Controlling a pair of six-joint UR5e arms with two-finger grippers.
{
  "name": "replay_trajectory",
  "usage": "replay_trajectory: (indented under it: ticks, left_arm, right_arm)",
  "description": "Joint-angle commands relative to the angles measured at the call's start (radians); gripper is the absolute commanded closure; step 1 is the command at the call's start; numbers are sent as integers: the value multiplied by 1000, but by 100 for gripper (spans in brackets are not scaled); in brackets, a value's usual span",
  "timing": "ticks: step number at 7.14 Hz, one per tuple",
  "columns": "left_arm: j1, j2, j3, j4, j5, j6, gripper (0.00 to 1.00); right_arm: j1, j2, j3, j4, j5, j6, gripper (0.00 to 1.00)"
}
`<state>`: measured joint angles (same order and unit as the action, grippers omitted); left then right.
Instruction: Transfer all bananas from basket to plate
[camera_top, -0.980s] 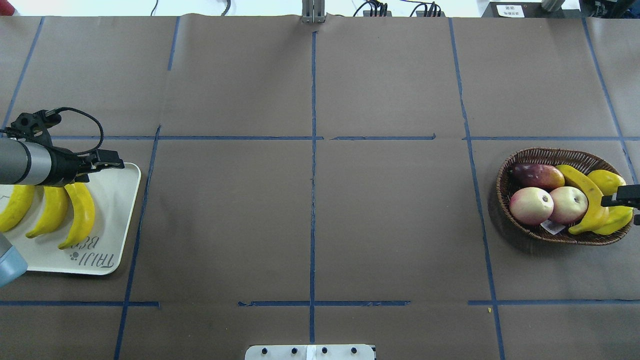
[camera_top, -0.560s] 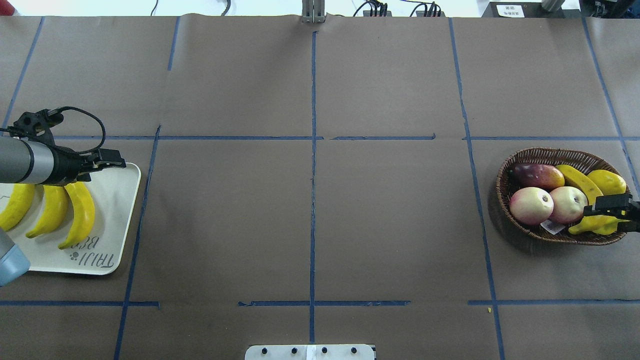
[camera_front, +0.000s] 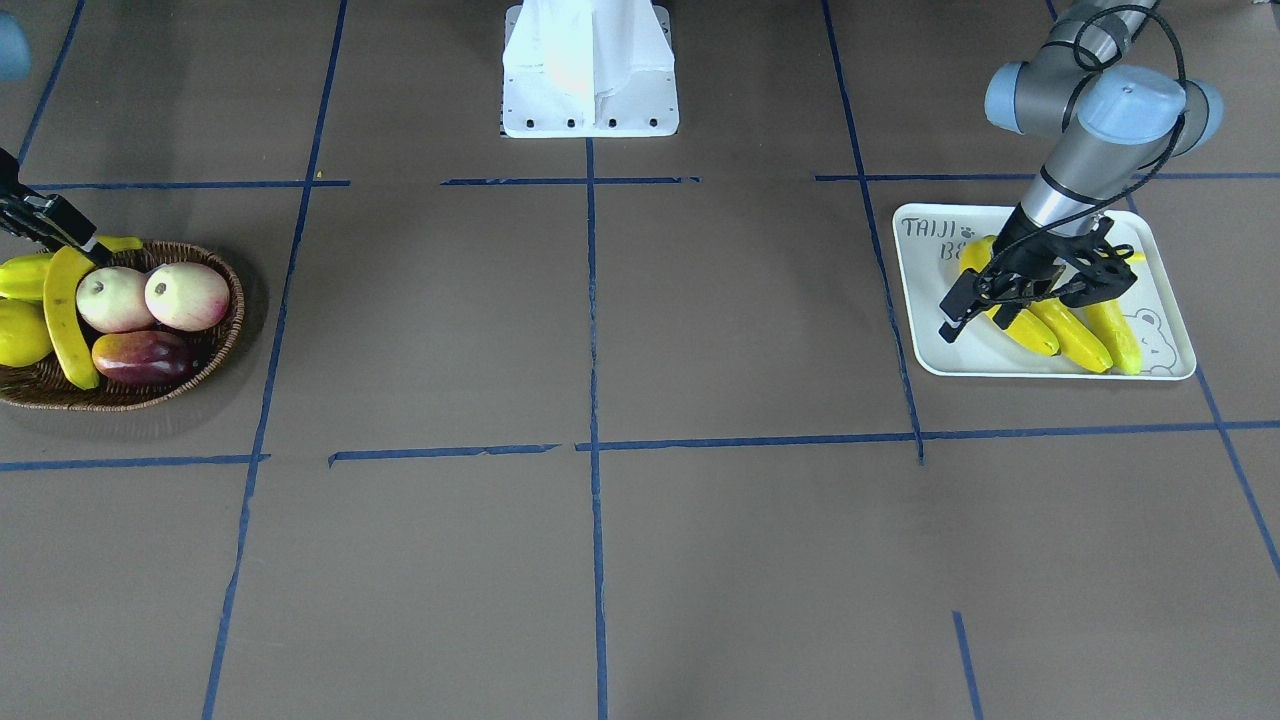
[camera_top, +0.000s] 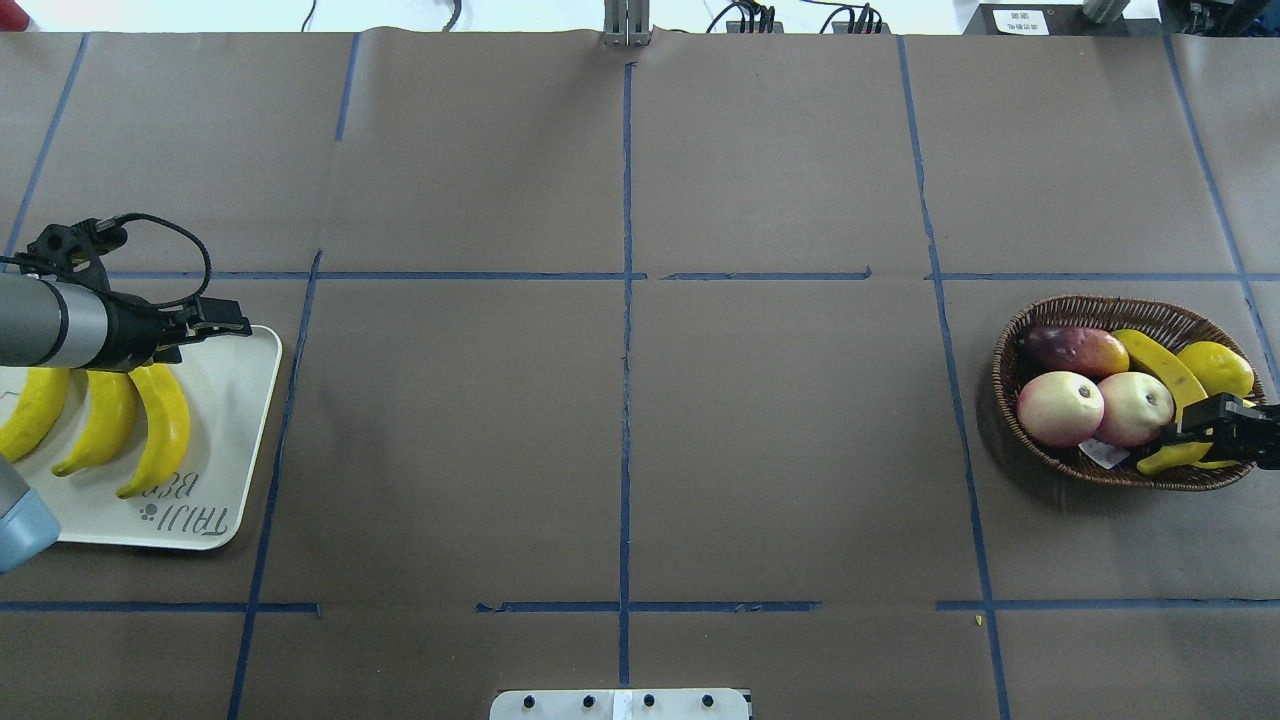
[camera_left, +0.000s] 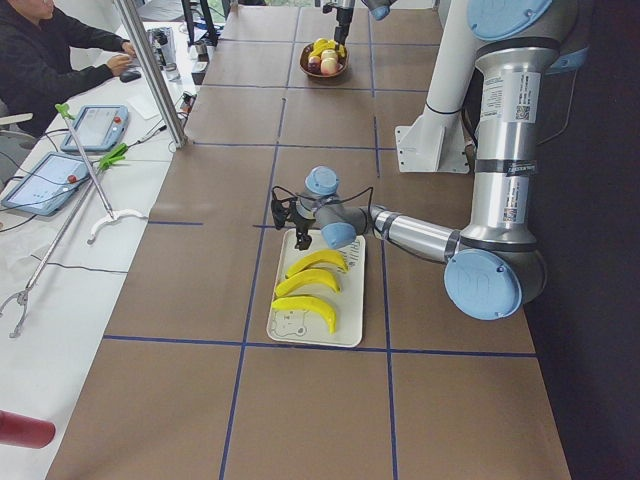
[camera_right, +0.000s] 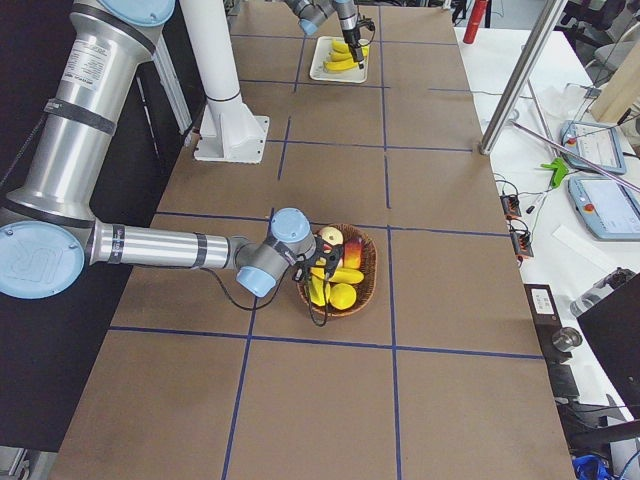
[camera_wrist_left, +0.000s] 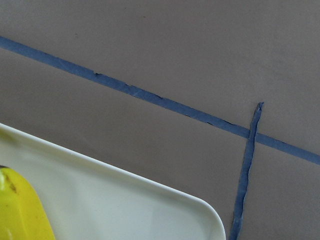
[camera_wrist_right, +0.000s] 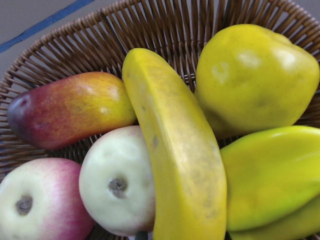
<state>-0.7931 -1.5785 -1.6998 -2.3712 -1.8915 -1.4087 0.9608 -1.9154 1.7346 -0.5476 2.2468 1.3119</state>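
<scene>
Covering the scene, the brown counter (camera_top: 640, 450) is ruled into squares by blue tape; the left arm (camera_top: 50, 325) reaches in low over its left end; the white plate (camera_top: 235, 420) sits there, well apart from the basket (camera_top: 1100, 305) at the right end. On the plate three bananas (camera_top: 165, 430) lie side by side, curved the same way, near one another; the fourth banana (camera_top: 1150, 355) lies in the basket, running across it between the pale fruit and the yellow ones. Two pink-white round fruits (camera_top: 1062, 408) touch each other beside it; a red-purple mango (camera_top: 1075, 350) rests behind them; a plump yellow pear-shaped fruit (camera_top: 1215, 367) and a ridged yellow-green fruit (camera_wrist_right: 270, 175) lie on the banana's other side. The right hand (camera_top: 1205, 428) sits over the near end of the fourth banana; I cannot tell whether it grips it. The left hand (camera_top: 235, 322) hangs above the plate's far corner, carrying nothing; its fingers are wide apart.
</scene>
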Motion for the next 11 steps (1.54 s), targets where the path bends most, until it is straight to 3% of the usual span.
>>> replay_trajectory:
  ticks: [1, 4, 5, 8, 11]
  left_arm:
    - [0, 0, 0, 1, -1, 1, 0]
    - [0, 0, 2, 0, -3, 1, 0]
    - [0, 0, -1, 0, -20, 1, 0]
    - [0, -17, -20, -2, -47, -3, 0]
    - [0, -31, -20, 0, -47, -4, 0]
  right_arm:
    - [30, 3, 11, 17, 43, -37, 100]
    - [208, -1, 52, 17, 57, -100, 100]
    - [219, 15, 75, 6, 60, -106, 100]
    - [149, 432, 97, -291, 36, -85, 100]
    - [40, 608, 198, -490, -143, -56, 100]
